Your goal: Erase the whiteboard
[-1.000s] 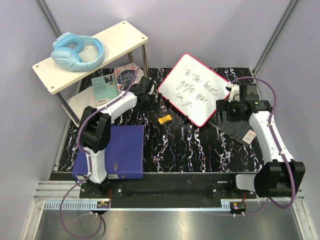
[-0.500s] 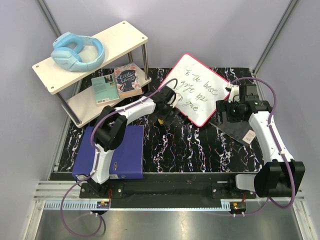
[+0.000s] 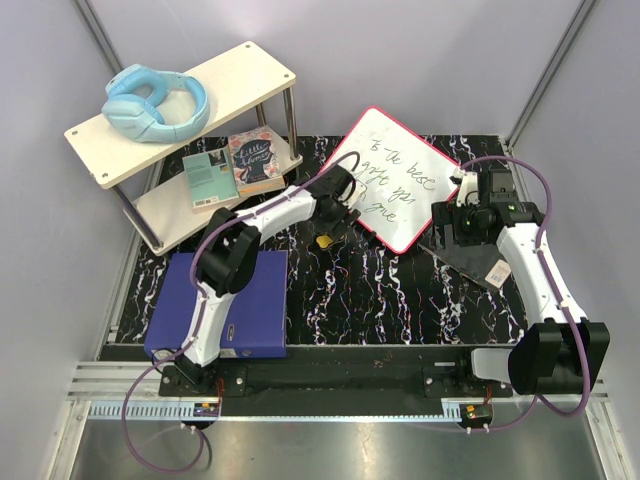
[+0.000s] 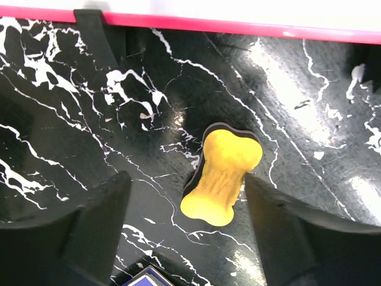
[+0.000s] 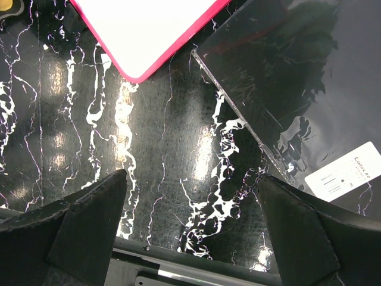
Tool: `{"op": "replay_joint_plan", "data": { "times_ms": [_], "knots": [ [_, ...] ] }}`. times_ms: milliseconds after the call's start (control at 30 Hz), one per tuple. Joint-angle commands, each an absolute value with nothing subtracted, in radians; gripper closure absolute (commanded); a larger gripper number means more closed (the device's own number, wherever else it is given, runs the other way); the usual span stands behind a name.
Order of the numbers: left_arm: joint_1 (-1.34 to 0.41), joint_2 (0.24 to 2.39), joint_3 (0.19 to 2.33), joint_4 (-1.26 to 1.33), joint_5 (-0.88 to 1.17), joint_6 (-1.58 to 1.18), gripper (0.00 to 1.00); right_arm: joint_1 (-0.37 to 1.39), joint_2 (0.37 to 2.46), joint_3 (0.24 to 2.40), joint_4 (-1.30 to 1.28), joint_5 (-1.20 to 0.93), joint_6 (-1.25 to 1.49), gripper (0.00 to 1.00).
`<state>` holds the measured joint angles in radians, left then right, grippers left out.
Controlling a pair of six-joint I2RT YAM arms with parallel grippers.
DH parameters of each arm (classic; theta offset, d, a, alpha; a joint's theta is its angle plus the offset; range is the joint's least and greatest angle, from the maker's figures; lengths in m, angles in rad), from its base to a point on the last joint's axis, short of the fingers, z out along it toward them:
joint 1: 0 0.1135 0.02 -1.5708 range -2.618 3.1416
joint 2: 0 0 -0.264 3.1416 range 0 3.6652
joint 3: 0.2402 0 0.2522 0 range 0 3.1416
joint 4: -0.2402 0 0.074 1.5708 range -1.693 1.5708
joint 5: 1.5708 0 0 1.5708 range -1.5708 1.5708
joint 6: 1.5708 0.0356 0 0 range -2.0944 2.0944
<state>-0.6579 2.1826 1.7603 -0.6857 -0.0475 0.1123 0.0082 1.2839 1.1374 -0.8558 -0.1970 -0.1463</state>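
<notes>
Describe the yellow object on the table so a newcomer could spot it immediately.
On the black marbled table, look just off the near-left edge of the red-framed whiteboard, below the open left gripper. There lies a small pad: bone-shaped, yellow on top with a black underlayer, the only yellow thing on the table.

Blue headphones [image 3: 140, 115] top the wooden shelf [image 3: 245, 75], with two books [image 3: 258, 160] on its lower board. A blue-purple binder [image 3: 260, 300] lies in front of it.
</notes>
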Motion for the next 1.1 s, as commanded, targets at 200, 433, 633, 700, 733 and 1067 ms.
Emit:
{"op": "replay_joint_plan", "data": {
  "times_ms": [200,433,633,700,733,1067],
  "knots": [
    [-0.658,2.218,1.836,-0.721,-0.006,0.147,0.26,0.006,1.287,1.149,-0.827,-0.204,-0.163,0.00],
    [-0.658,2.227,1.841,-0.729,0.034,0.158,0.30,0.003,1.293,1.149,-0.825,-0.206,-0.163,0.00],
    [-0.657,2.256,1.871,-0.775,0.035,0.166,0.35,0.006,1.299,1.150,-0.824,-0.206,-0.163,0.00],
    [-0.658,2.260,1.868,-0.779,0.028,0.164,0.37,0.005,1.302,1.152,-0.824,-0.206,-0.163,0.00],
    [-0.657,2.261,1.871,-0.782,0.022,0.164,0.37,0.006,1.304,1.152,-0.824,-0.204,-0.163,0.00],
    [-0.641,2.252,1.873,-0.790,0.023,0.140,0.88,-0.021,1.267,1.147,-0.799,-0.213,-0.232,0.00]
  ]
}}
